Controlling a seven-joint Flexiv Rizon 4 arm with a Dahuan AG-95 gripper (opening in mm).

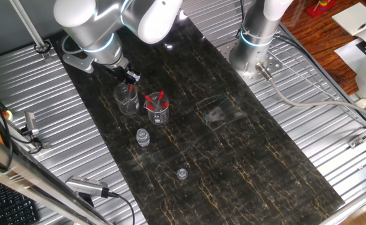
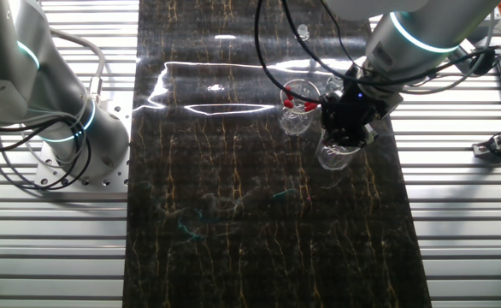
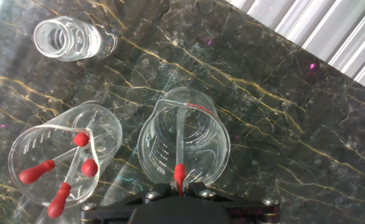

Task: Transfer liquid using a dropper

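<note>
My gripper is shut on the red bulb of a dropper. The dropper's clear stem reaches down into an empty-looking glass beaker right below the hand. Left of it a second beaker holds several more droppers with red bulbs. In one fixed view the gripper hovers over the left beaker, with the beaker of red-bulbed droppers to its right. In the other fixed view the hand covers most of the beaker.
A small open clear vial stands on the dark marble board; it also shows in one fixed view. Its small cap lies nearer the front. A second arm's base stands at the board's far edge. Ribbed metal surrounds the board.
</note>
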